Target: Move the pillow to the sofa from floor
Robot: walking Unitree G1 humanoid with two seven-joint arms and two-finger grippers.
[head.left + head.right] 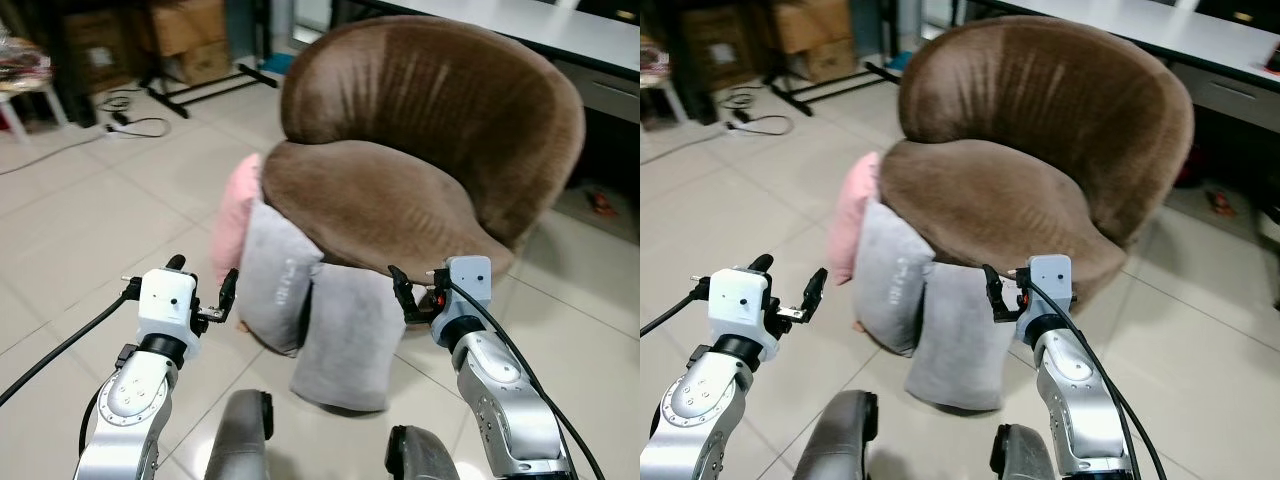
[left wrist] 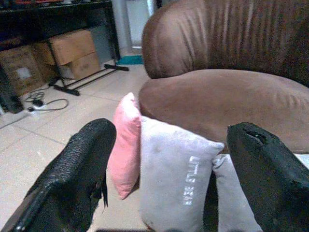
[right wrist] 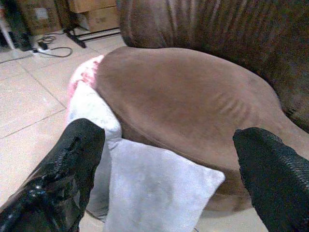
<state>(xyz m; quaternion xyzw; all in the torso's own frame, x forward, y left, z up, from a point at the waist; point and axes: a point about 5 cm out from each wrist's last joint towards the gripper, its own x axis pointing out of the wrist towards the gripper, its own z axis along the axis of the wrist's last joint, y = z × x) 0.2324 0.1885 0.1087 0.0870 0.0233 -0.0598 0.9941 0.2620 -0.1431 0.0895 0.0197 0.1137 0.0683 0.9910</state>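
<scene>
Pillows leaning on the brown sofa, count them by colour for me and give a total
Grey pillows: 2, one with lettering and one plain
Pink pillow: 1
Total: 3, all standing on the floor against the sofa.

The grey pillow (image 2: 176,179) bears white lettering reading "LITTLE BEAR".

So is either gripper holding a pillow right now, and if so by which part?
Nothing is held. The left gripper and right gripper are both open, short of the grey pillows leaning against the brown sofa.
</scene>
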